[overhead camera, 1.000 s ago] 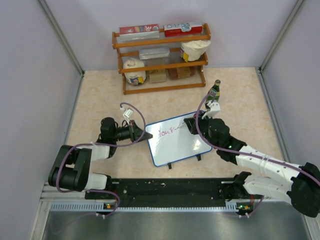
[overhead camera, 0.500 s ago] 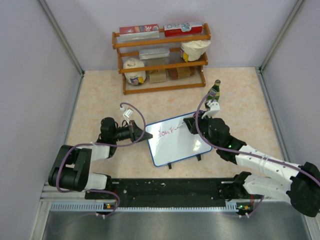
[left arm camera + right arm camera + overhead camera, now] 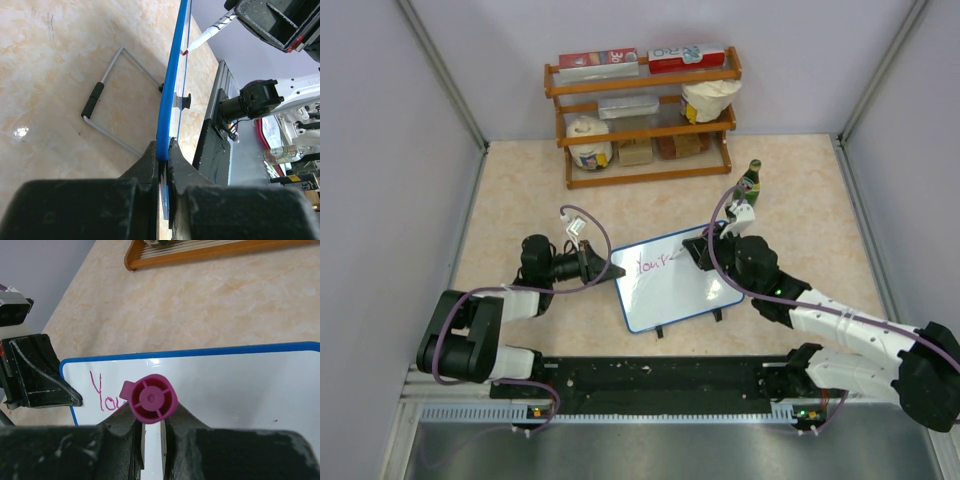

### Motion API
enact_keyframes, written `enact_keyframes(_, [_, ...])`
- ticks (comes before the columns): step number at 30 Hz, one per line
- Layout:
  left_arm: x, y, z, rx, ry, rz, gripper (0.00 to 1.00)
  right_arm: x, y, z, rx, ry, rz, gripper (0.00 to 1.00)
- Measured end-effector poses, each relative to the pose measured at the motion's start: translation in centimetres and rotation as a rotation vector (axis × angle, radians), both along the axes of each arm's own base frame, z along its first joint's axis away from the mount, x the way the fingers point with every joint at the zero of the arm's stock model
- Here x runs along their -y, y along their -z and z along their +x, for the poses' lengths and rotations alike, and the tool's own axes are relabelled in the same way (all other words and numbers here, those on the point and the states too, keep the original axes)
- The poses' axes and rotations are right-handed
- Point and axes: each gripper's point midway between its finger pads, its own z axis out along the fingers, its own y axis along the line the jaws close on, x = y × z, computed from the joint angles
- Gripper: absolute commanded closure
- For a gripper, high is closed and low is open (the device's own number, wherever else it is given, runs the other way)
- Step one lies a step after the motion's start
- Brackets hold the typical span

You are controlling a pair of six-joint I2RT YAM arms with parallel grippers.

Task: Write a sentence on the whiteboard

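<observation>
Whiteboard [image 3: 670, 285]: props tilted on the desk [image 3: 520, 190] between the 2 grippers, its left edge inside the left gripper [image 3: 615, 270] and its white face directly ahead of the right gripper [image 3: 696, 250].
Reason for the left hold: probably to brace the light board so the pen's pressure cannot slide or tip it.
Left gripper: clenched on the blue frame [image 3: 170, 90], 1 finger on each face, jaws narrowed to the frame's thickness.
Wire stand [image 3: 107, 107]: lies on the desk beyond the left gripper's fingers, behind the board, and appears to set its writing angle.
Marker [image 3: 151, 398]: clamped in the right gripper, magenta rear end towards the wrist, tip aimed away at the board.
Right gripper: grasping the marker's barrel tightly.
Tip contact: the nib [image 3: 186, 50] sits at the board's face; whether it touches cannot be told.
Red writing [image 3: 106, 394]: "You" plus a further stroke, left of the right gripper, towards the left gripper.
Progress: judged early, with only 1 word begun.
</observation>
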Motion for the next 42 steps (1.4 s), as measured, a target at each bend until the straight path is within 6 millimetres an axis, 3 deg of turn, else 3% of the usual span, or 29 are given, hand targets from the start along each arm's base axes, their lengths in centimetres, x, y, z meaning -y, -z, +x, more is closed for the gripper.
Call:
enact_keyframes(21, [0.0,0.0,0.0,0.0,0.0,0.0,1.0,0.2,0.4,-0.2,-0.012,0.0,-0.011,1.0])
enact_keyframes(42, [0.0,0.0,0.0,0.0,0.0,0.0,1.0,1.9,0.1,0.1,-0.002,0.054,-0.039,1.0])
